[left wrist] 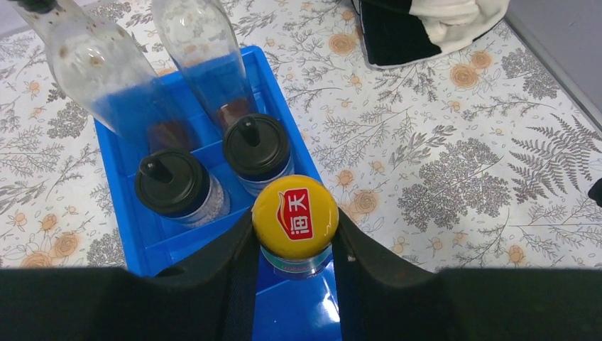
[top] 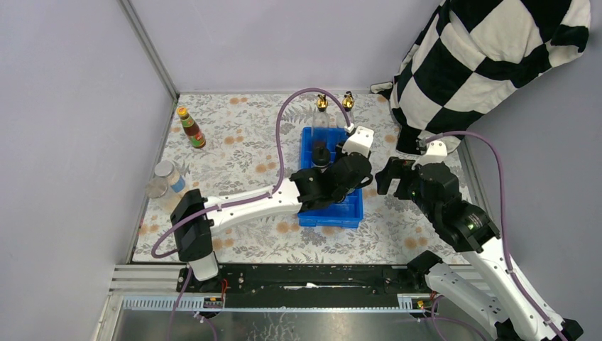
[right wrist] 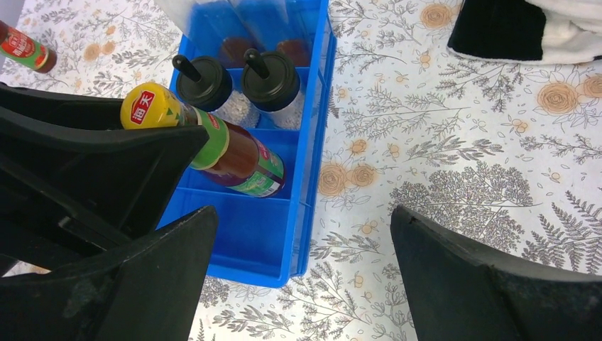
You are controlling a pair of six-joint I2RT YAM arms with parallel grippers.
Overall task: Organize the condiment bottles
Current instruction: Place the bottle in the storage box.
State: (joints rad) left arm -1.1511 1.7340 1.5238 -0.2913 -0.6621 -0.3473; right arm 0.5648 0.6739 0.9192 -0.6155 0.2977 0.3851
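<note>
Floral table cloth (top: 241,142) covers the whole work area. Black-and-white checkered fabric (top: 490,50) hangs over the far right corner.

Blue tray (top: 353,209) sits mid-table, long side running away from me, split into rows.

My left claw (left wrist: 293,234) is over the tray, clenched on the neck of the held sauce bottle (left wrist: 295,217), just under its yellow cap. That bottle is tilted. Its base is down in the row just nearer than the black-capped pair, toward the right wall. Cannot tell if it touches the tray floor.

My right claw (right wrist: 302,220) hangs just right of the tray, jaws spread wide, nothing between them.

First tall clear bottle (top: 321,103) and second tall clear bottle (top: 348,99), both gold-spouted, stand upright side by side in the far row.

Other sauce bottle (top: 191,128) stands upright on the cloth at far left, well apart from the tray.

Left black-capped bottle (left wrist: 172,183) and right black-capped bottle (left wrist: 256,148) stand side by side in the second row, right in front of the tall pair.

Far silver-lidded jar (top: 165,170) and near silver-lidded jar (top: 157,188) sit just beside each other at the left table edge.
</note>
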